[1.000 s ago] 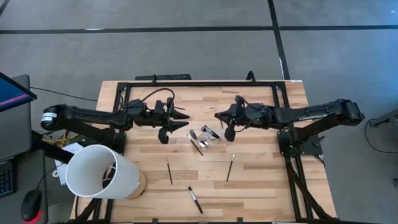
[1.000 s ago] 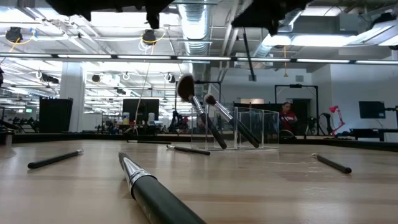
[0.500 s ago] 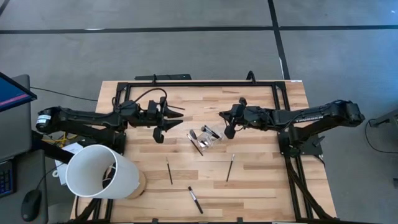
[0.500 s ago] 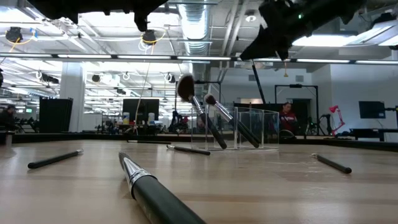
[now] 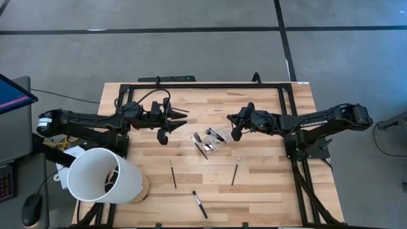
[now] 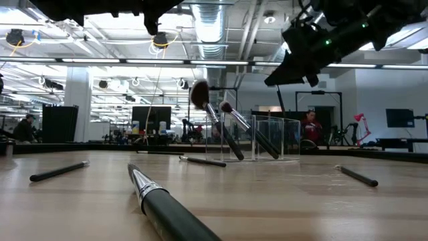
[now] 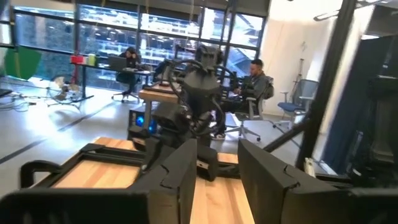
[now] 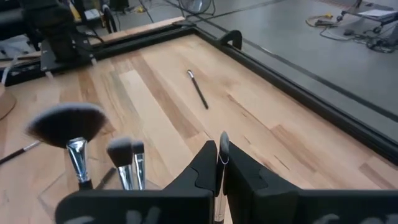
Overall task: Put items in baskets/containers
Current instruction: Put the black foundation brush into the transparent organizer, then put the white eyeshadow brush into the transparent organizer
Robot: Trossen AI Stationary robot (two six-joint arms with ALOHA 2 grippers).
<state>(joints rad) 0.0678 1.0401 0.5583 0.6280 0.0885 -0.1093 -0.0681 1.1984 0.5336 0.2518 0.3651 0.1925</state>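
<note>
Wooden tabletop [image 5: 267, 184] is holding a clear box [image 5: 215, 141] at its middle, brushes [image 6: 200, 97] already leaning inside. Three sticks [image 5: 172, 173] are lying near the front edge, waiting. Right gripper [image 5: 231, 118] is pinching a thin brush [image 8: 222, 144]; left gripper [image 5: 184, 113] is hovering partly spread, empty.

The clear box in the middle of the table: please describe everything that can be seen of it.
The clear box is small, transparent and looks like plastic. It stands on the wooden table near its middle, between the two arms, and neither gripper touches it. Several brushes with dark handles, silver ferrules and fluffy dark tips lean in it, sticking out above its rim.
</note>
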